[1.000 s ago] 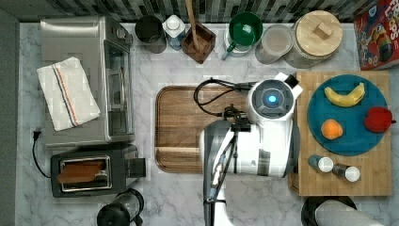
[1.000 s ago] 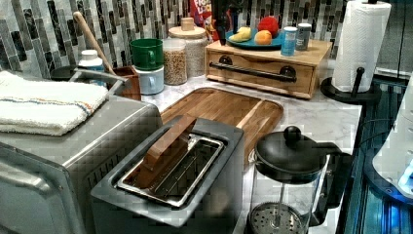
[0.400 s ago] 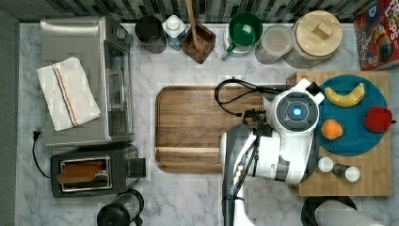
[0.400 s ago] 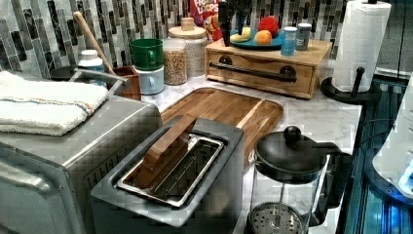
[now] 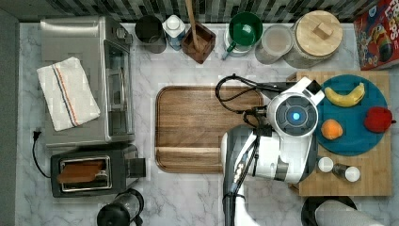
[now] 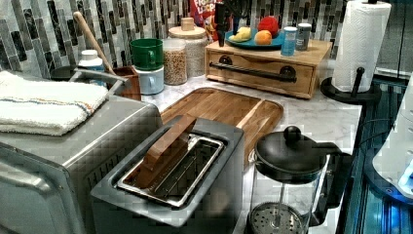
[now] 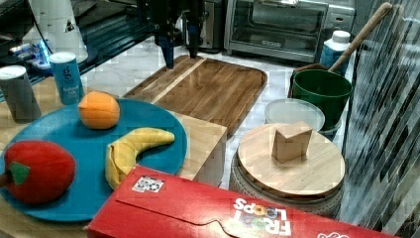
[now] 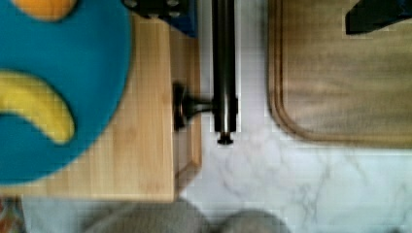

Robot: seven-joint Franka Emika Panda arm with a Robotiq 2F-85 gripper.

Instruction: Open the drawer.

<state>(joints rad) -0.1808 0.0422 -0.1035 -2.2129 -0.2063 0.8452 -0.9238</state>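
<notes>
Marble counter [image 5: 197, 52] carries the wooden unit [image 6: 311, 56] at the left view's back right, its drawer [image 6: 258, 73] closed. From the wrist, the handle [image 8: 224, 68] runs between the two fingers [image 8: 158, 7], which stand spread apart, one over the unit's top, the other over the tray [image 8: 340, 73]. Gripper [image 7: 178, 49] hangs above the handle, gripping nothing.
</notes>
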